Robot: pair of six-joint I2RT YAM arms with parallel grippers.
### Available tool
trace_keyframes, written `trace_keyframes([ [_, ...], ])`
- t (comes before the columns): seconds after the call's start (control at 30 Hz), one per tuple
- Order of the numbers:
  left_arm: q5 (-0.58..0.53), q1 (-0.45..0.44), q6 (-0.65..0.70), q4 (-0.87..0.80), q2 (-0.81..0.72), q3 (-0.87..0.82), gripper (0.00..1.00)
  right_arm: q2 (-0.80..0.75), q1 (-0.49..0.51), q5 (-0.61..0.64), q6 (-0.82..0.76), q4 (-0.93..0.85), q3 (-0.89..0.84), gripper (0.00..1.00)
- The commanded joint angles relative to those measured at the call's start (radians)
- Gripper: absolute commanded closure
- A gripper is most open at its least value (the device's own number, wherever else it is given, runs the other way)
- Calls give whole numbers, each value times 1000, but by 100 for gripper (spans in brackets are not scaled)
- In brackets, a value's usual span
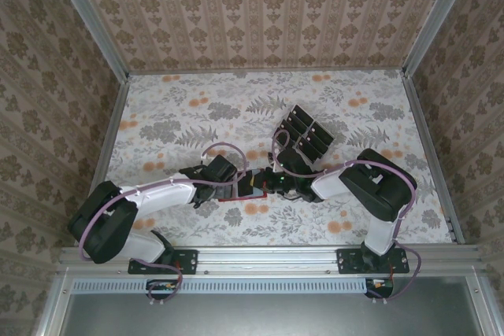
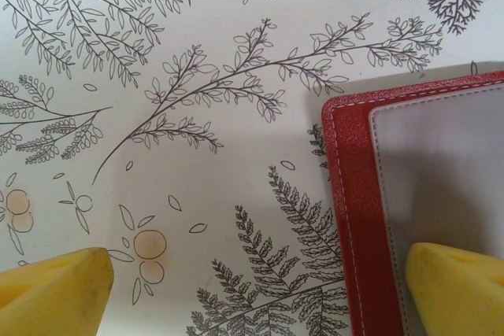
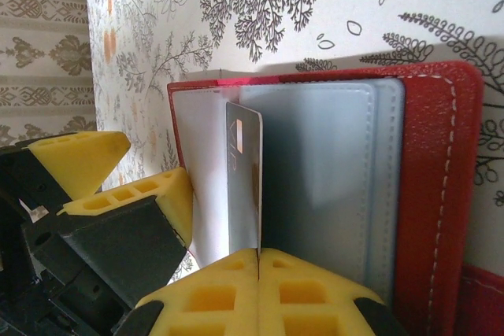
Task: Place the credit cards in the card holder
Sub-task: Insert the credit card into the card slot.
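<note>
A: Looking left first, what's there?
B: The left pincer (image 2: 256, 297), spread wide, straddling the red card holder's (image 2: 354, 194) edge on the surface (image 2: 197, 37).
A: And right?
B: The right pincer (image 3: 258, 269), pinching a credit card (image 3: 242, 171) upright inside the open holder.

This is a robot test cell of the lab or workshop kind, dressed to look homely. Bare aluminium posts (image 1: 90, 20) frame a small booth. Its walls (image 1: 260, 13) carry damask wallpaper, and a printed leaf-and-flower sheet covers the surface (image 1: 197, 108). A left arm (image 1: 157, 196) and a right arm (image 1: 378, 186), trailing looped cables (image 1: 226, 145), are bolted to a metal rail (image 1: 268, 257) at the near edge.
</note>
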Motion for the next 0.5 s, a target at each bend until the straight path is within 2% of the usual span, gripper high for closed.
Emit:
trace_keyframes([
  [0.0, -17, 1, -20, -51, 3, -26, 2, 14, 1, -19, 3, 6, -16, 100],
  [0.47, -37, 1, -53, -80, 25, -13, 2, 56, 2, -48, -3, 23, 13, 100],
])
